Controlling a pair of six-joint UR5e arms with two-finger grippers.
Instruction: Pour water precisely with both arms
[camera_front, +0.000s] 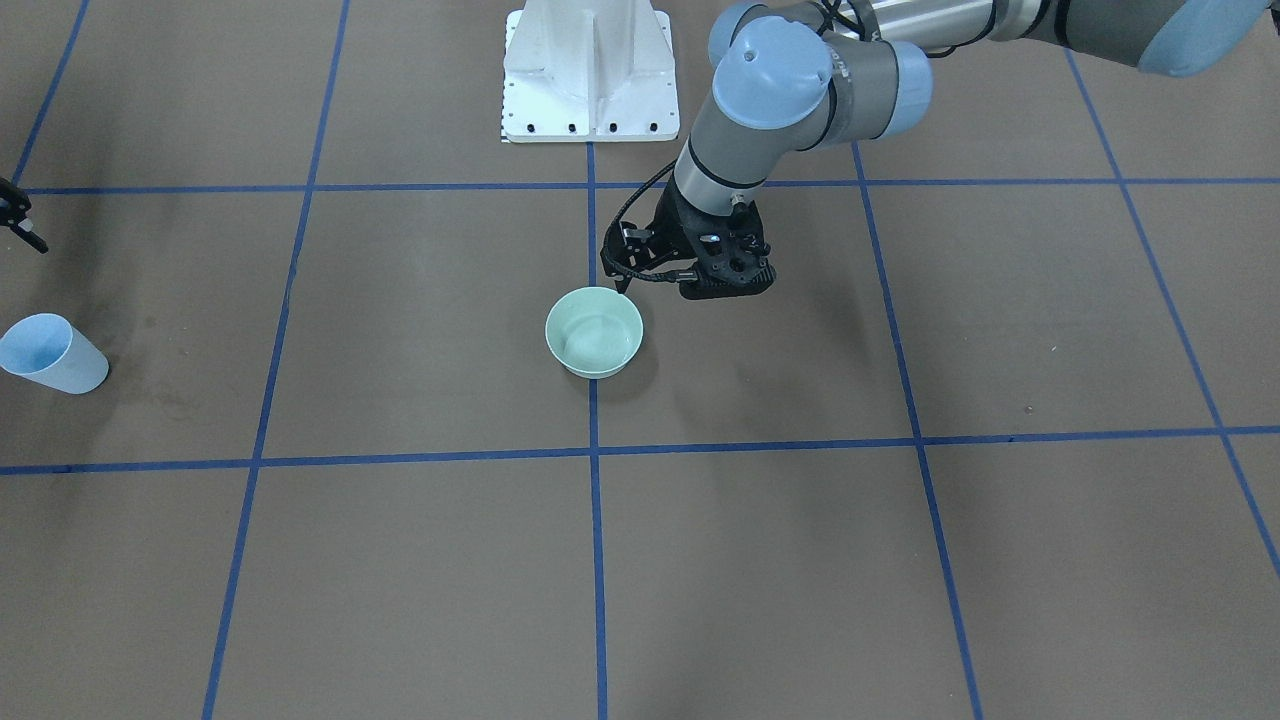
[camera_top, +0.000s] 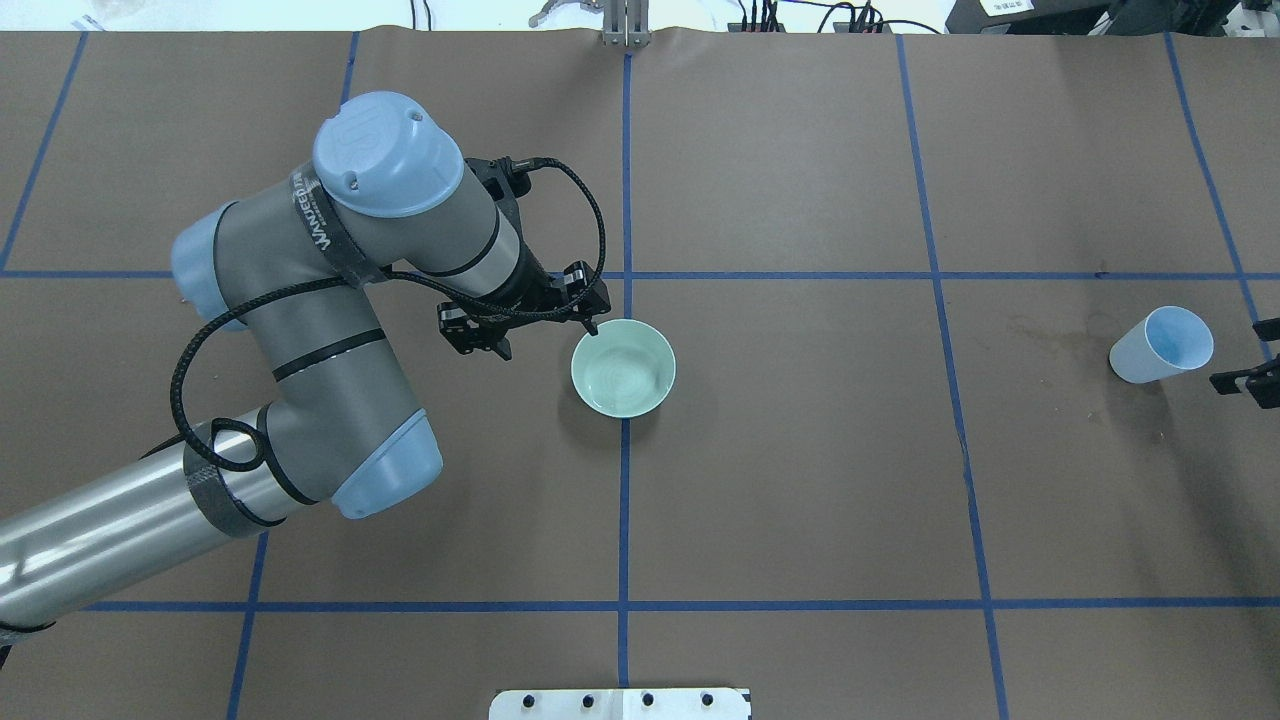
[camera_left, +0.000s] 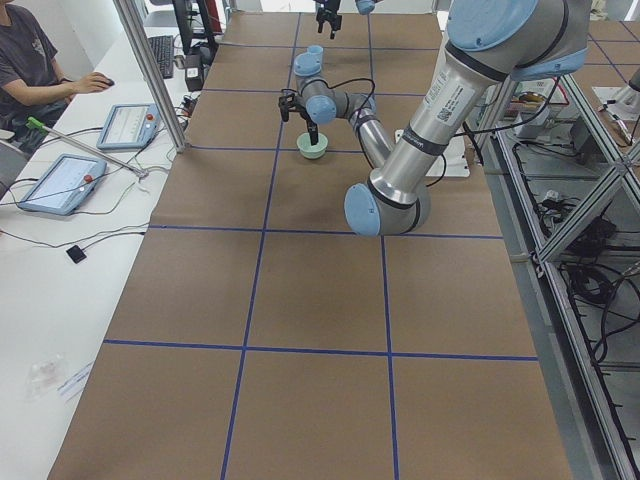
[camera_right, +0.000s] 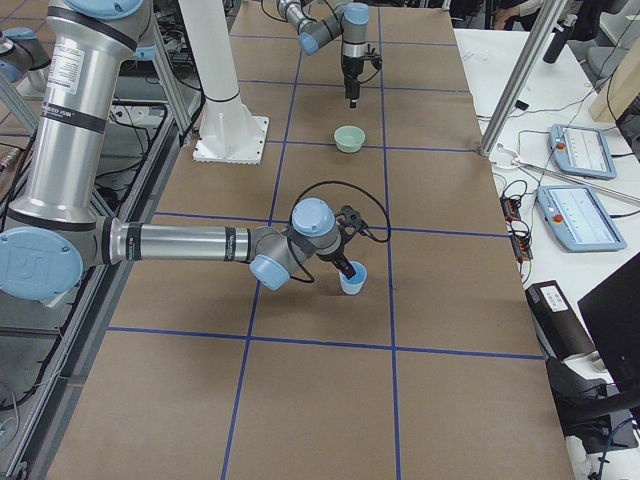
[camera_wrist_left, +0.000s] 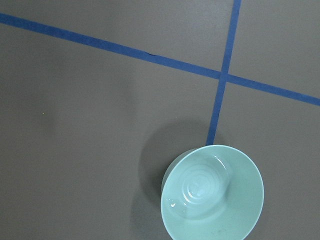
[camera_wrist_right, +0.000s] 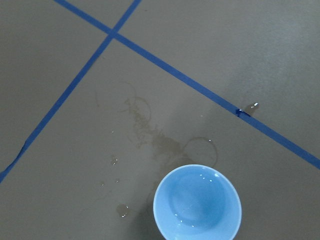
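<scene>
A pale green bowl (camera_top: 623, 367) stands at the table's middle; it also shows in the front view (camera_front: 594, 332) and the left wrist view (camera_wrist_left: 215, 197). Faint ripples and a white glint of water (camera_wrist_left: 173, 204) lie in it. My left gripper (camera_top: 545, 338) is open beside the bowl's rim, with one fingertip (camera_front: 624, 288) close to the rim. A light blue cup (camera_top: 1160, 344) stands upright on the robot's far right side, with small glints inside it (camera_wrist_right: 197, 210). My right gripper (camera_top: 1255, 355) is open just beyond the cup, apart from it and half out of view.
Dark damp stains and drops (camera_wrist_right: 145, 127) mark the brown paper beside the cup, with a small puddle (camera_wrist_right: 250, 107) on the blue tape. The white pedestal (camera_front: 590, 70) stands behind the bowl. Operators' tablets (camera_left: 60, 180) lie along the far table edge.
</scene>
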